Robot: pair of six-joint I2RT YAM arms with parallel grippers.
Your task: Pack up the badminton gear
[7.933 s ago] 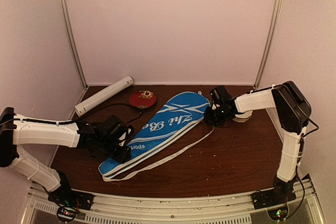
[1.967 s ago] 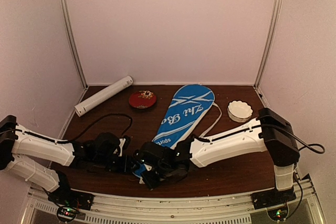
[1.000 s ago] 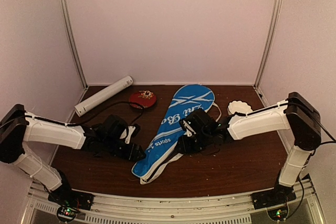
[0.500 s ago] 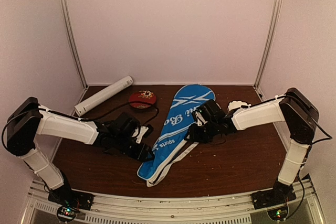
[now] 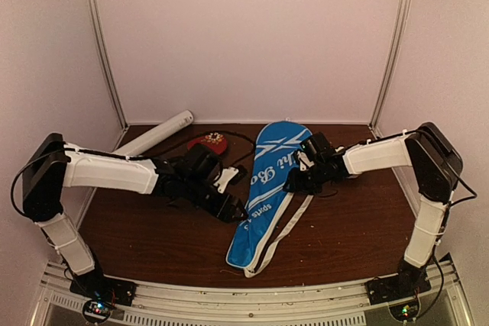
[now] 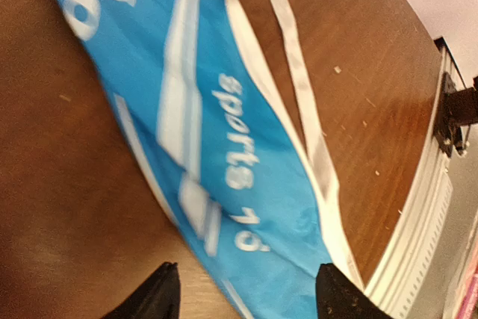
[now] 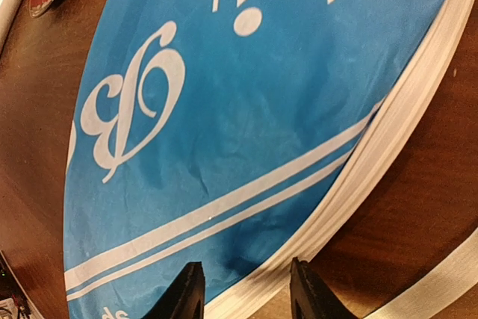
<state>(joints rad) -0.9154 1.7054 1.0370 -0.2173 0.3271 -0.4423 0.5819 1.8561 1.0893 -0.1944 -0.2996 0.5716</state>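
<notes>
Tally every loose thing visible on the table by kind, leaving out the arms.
blue racket bag: 1
white tube: 1
red dish, partly hidden: 1
Total: 3

Bright blue fabric racket bag (image 5: 267, 182) with white script lettering, white diagonal stripes, white edge trim and strap. Dark brown wooden table (image 5: 153, 243). Upper left: red round dish (image 5: 209, 140) with pale flecks; plain white tube (image 5: 162, 130).
</notes>
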